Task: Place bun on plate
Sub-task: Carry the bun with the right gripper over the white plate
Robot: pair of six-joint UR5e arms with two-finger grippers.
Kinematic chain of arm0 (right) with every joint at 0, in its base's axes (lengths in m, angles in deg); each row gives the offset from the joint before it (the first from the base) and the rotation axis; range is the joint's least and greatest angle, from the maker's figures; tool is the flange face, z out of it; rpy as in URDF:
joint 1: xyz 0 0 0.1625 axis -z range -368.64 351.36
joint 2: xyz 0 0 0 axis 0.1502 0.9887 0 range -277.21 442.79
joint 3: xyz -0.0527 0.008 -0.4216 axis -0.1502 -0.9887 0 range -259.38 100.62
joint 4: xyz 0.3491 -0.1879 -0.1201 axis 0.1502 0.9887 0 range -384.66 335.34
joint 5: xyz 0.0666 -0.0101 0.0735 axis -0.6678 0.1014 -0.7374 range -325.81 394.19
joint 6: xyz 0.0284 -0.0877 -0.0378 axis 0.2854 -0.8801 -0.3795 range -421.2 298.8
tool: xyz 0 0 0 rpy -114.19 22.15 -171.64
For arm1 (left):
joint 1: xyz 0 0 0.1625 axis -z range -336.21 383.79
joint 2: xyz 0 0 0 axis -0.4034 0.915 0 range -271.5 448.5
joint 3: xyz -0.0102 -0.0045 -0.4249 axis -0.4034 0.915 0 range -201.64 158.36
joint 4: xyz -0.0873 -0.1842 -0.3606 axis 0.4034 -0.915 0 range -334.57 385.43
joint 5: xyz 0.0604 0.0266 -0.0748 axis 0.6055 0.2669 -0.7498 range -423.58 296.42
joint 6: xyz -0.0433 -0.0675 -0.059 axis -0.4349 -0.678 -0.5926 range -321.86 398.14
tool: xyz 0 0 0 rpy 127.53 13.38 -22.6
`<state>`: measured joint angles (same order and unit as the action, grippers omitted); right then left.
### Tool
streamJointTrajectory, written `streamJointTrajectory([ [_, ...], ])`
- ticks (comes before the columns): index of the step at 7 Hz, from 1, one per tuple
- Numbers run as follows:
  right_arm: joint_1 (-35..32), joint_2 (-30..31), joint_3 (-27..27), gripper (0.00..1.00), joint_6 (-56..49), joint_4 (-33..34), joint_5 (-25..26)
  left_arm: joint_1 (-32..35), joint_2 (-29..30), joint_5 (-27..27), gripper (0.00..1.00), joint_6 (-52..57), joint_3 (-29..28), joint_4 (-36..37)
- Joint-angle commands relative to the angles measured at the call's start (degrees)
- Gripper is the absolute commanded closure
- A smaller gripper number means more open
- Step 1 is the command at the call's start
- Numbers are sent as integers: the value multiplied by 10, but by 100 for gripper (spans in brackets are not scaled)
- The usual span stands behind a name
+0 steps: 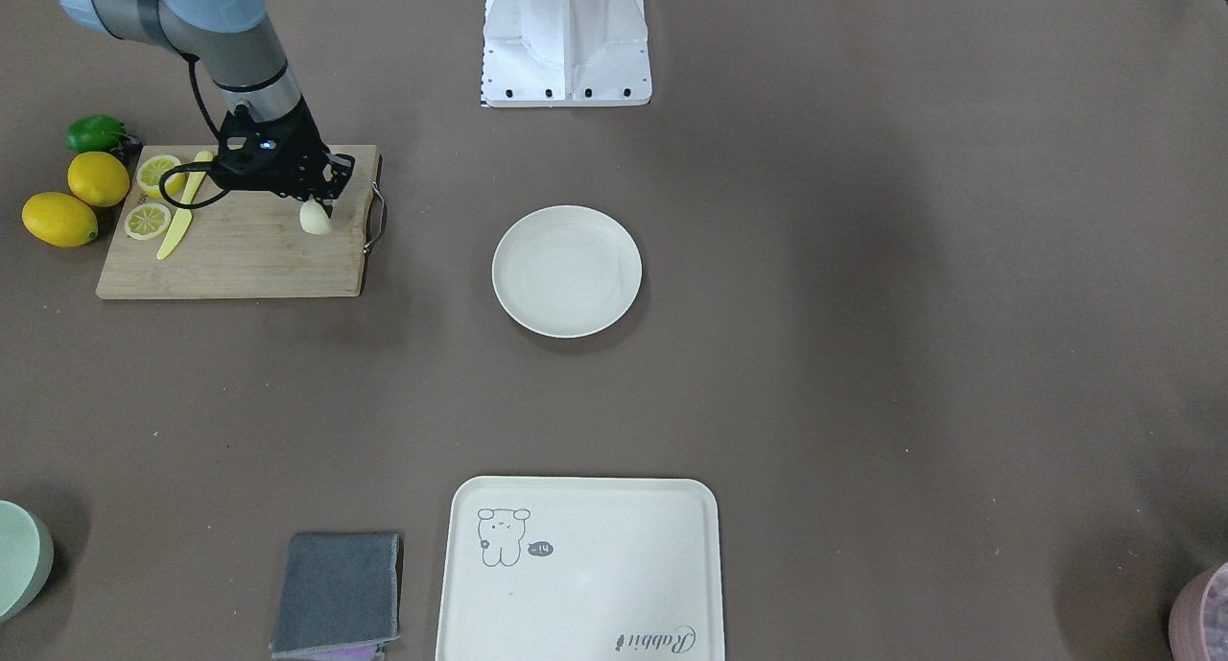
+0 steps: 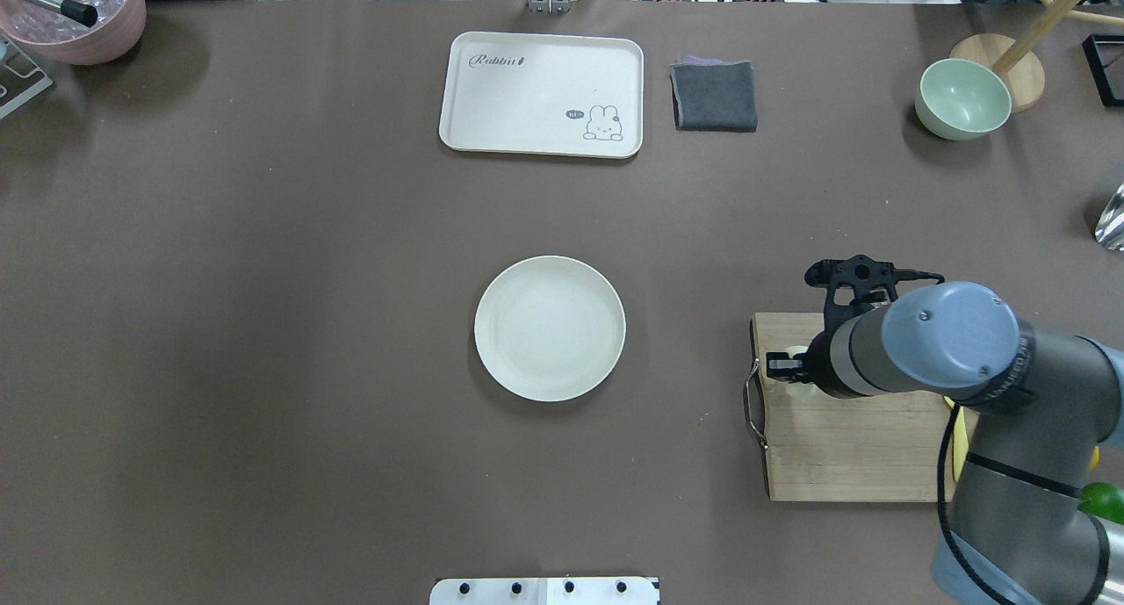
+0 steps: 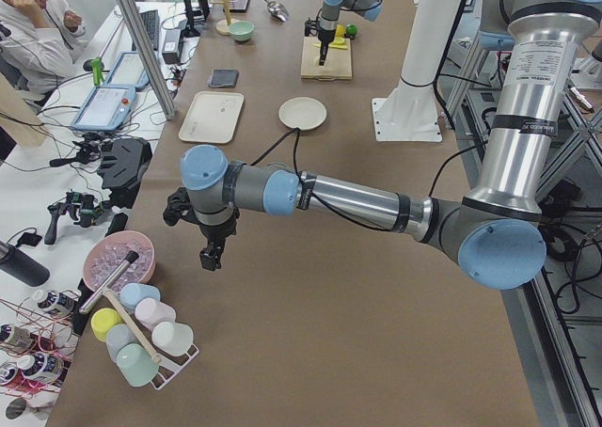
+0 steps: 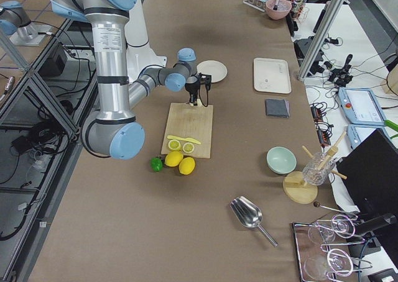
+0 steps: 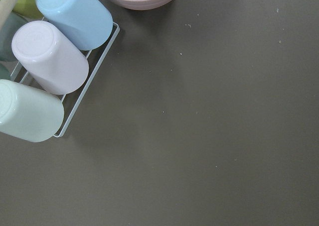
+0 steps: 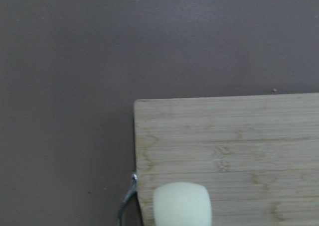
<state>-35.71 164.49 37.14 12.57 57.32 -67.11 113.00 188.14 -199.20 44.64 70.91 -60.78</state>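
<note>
The bun (image 1: 315, 219), a small pale cream block, is at the end of the wooden cutting board (image 1: 240, 253) nearest the plate. My right gripper (image 1: 314, 203) is directly over it and looks shut on it. The right wrist view shows the bun (image 6: 182, 204) at the bottom centre above the board's corner (image 6: 224, 136); no fingers show there. The round off-white plate (image 1: 566, 271) lies bare at the table's middle (image 2: 550, 327), well apart from the board. My left gripper (image 3: 211, 254) hangs over bare table at the far end; whether it is open or shut I cannot tell.
On the board lie two lemon slices (image 1: 158, 174) and a yellow knife (image 1: 180, 218); two whole lemons (image 1: 59, 219) and a lime (image 1: 96, 133) sit beside it. A cream tray (image 1: 580, 570), grey cloth (image 1: 338, 594) and green bowl (image 2: 962, 98) line the operators' side. A cup rack (image 5: 50, 56) stands near the left gripper.
</note>
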Motion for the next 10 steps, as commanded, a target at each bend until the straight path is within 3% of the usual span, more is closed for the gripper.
streamJointTrajectory([
  [1, 4, -143, -52, 83, 22, 78, 8, 1, -2, 2, 2, -3, -13, 5],
  [4, 12, -300, -142, 83, 89, 126, 24, 3, -27, 4, 2, -2, -4, 5],
  [5, 14, -347, -190, 83, 93, 135, 34, 3, -27, 4, 2, -2, -5, 5],
  [6, 18, -395, -255, 77, 94, 130, 45, 4, -28, 2, 2, -2, -4, 4],
  [7, 24, -424, -294, 60, 95, 129, 47, 4, -27, 1, 2, -2, -4, 5],
  [8, 29, -422, -294, 23, 94, 130, 48, 3, -27, 2, 2, -3, -5, 5],
  [9, 36, -421, -295, 11, 93, 130, 65, 3, -27, 3, 2, -3, -6, 5],
  [10, 36, -419, -295, 6, 92, 130, 67, 2, -26, 3, 2, -3, -9, 5],
])
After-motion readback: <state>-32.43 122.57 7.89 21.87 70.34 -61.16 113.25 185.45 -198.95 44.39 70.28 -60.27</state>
